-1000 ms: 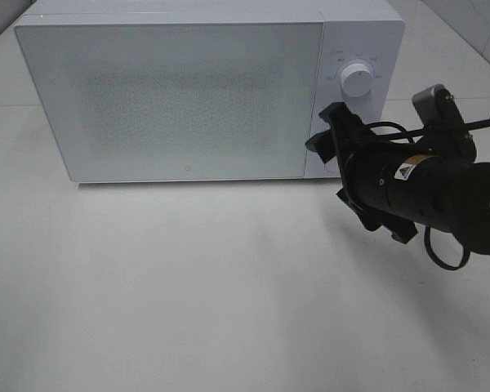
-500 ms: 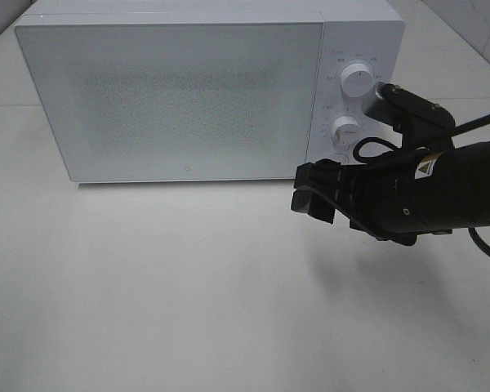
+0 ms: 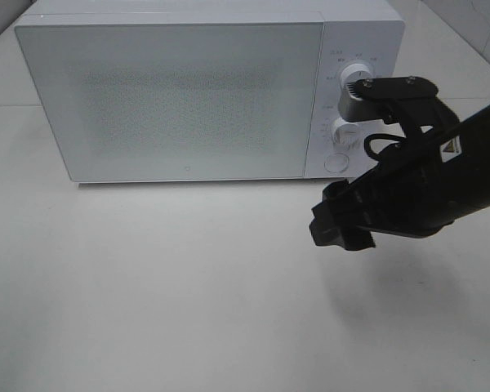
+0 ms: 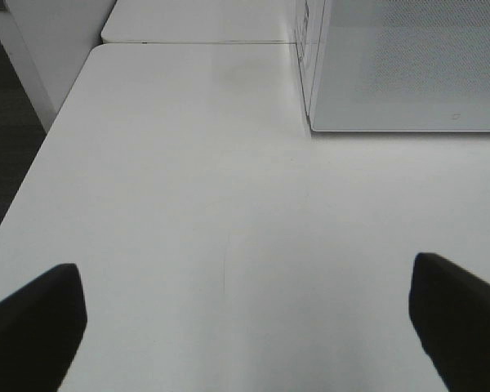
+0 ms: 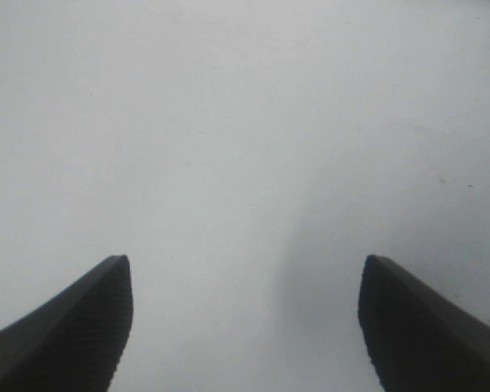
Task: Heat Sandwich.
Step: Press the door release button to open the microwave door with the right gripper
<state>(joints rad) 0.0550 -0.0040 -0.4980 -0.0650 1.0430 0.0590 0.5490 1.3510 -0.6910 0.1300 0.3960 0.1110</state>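
Observation:
The sandwich is out of view. A white microwave [image 3: 180, 90] stands at the back of the table with its door closed; its lower corner [image 4: 408, 73] shows in the left wrist view. My right gripper [image 3: 331, 229] hangs above the table in front of the microwave's control panel, pointing left and down. In the right wrist view my right gripper [image 5: 245, 318] is open, with only bare table between its fingers. My left gripper [image 4: 245, 327] is open too, over bare table to the left of the microwave. The exterior high view does not show it.
Two white dials [image 3: 358, 80] and a round button [image 3: 336, 162] sit on the microwave's right panel, just behind the right arm. The white table [image 3: 163, 286] has its left edge [image 4: 33, 180] beside dark floor.
My right arm has moved in toward the control panel, its wrist now up by the upper dial and its gripper at about the same height over the table. Both dials now show.

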